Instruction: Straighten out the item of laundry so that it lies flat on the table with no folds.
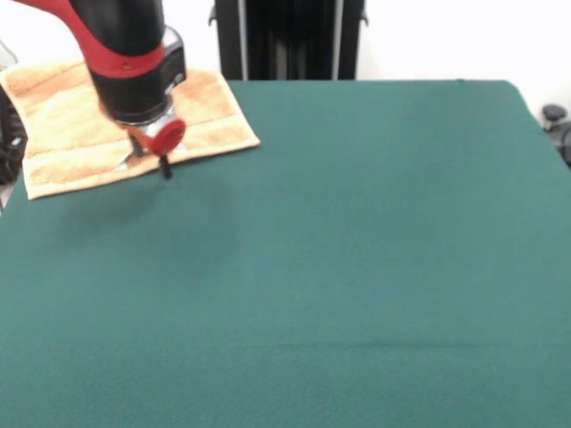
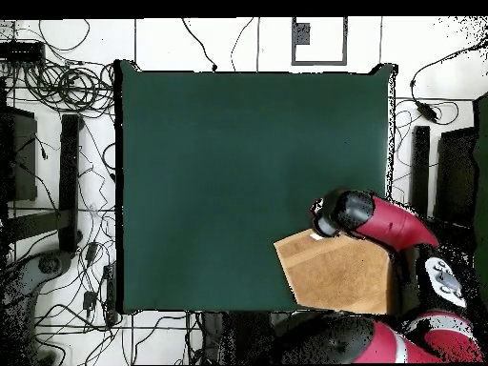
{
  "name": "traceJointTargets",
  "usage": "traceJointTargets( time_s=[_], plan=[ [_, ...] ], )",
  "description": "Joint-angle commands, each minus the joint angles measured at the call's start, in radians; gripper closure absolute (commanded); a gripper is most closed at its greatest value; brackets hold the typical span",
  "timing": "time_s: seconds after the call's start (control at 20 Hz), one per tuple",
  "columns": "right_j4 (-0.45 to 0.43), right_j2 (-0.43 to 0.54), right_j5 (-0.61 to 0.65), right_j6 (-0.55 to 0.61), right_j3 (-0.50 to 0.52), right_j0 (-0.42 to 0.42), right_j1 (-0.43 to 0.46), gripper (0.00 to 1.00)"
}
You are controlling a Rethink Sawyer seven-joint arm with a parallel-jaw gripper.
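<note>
The item of laundry (image 1: pixel 67 134) is an orange-tan towel with paler border bands, lying spread out at the far left corner of the green table (image 1: pixel 357 250). In the overhead view the towel (image 2: pixel 343 276) lies at the table's (image 2: pixel 238 162) lower right corner, reaching the right edge. My gripper (image 1: pixel 147 165) hangs from the red and black arm just over the towel's near edge, right of its middle. Seen from above, the gripper (image 2: pixel 317 227) is over the towel's upper edge. The arm hides part of the towel. Whether the gripper holds cloth does not show.
A black pedestal (image 1: pixel 290 40) stands behind the table's far edge. Cables (image 2: pixel 67 86) and black stands (image 2: pixel 69 181) lie on the floor beside the table. A black object (image 1: pixel 555 120) sits off the table's right edge.
</note>
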Motion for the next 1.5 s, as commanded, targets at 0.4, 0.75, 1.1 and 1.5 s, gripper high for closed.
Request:
traceJointTargets(
  time_s=[0.4, 0.75, 1.1, 1.5],
  plan=[
    [0.001, 0.005, 0.368, 0.06, -0.084, 0.083, -0.067, 0.0],
    [-0.016, 0.02, 0.236, 0.061, -0.053, 0.056, -0.044, 0.0],
    [-0.004, 0.046, 0.144, 0.056, -0.017, 0.028, -0.038, 0.0],
    [0.006, 0.076, 0.027, 0.049, 0.039, 0.0, -0.043, 0.0]
  ],
)
